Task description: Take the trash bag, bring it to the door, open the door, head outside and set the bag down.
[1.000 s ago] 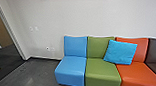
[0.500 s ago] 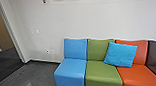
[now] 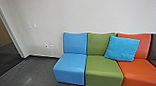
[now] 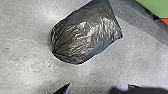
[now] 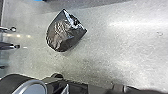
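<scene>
A shiny black trash bag [image 4: 86, 33] lies on the grey floor in the left wrist view, its gathered end drawn to a point. My left gripper [image 4: 99, 88] is open, its two tips wide apart, with bare floor between them and the bag. The same dark bag [image 5: 64, 32] is on the floor in the right wrist view. My right gripper [image 5: 95, 88] also stands open, apart from the bag.
A row of blue [image 3: 70, 68], green [image 3: 102, 70] and orange [image 3: 138, 70] seats stands along the wall [image 3: 93, 14], with a bright blue pillow [image 3: 122, 48] on it. An opening [image 3: 5, 52] is at far left.
The head camera has tilted up and back down slightly, shifting the whole head picture. Seats and pillow have stayed in place.
</scene>
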{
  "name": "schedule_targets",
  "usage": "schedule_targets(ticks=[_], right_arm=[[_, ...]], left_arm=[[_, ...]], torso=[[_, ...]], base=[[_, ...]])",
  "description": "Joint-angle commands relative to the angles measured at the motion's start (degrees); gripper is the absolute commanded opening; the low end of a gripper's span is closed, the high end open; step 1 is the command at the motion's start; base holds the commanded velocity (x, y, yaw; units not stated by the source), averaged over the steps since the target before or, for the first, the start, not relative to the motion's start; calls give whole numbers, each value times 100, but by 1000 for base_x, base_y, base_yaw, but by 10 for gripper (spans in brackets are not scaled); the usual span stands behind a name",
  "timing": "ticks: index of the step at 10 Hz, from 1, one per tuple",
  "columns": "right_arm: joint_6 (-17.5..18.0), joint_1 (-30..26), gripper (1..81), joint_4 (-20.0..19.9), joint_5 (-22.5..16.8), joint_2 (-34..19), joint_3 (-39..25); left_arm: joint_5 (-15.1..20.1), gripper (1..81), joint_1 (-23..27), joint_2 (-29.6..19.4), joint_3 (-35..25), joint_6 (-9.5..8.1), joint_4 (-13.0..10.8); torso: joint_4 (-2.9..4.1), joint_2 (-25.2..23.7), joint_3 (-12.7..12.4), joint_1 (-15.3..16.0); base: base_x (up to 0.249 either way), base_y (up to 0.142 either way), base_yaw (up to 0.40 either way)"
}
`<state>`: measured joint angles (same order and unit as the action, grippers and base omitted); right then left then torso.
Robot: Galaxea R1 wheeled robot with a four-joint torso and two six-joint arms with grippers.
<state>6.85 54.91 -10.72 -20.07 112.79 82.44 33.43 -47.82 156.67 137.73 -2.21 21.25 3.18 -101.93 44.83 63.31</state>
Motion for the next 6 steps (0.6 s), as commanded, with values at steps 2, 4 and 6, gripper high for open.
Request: schedule_targets(ticks=[2, 4, 6], right_arm=[[-8, -554, 811, -150, -296, -280, -142], [-8, -607, 811, -150, -296, -307, -195], [0, -625, 811, -159, -323, -315, -195]], left_arm=[[349, 811, 822, -4, 290, 10, 116], [349, 811, 928, -4, 290, 10, 116], [349, 811, 1069, 22, 290, 10, 125]], torso=[[0, -765, 720, 490], [0, -1159, 1093, 741], [0, -1550, 925, 992]], base=[[0, 0, 0], [0, 0, 0], [0, 0, 0]])
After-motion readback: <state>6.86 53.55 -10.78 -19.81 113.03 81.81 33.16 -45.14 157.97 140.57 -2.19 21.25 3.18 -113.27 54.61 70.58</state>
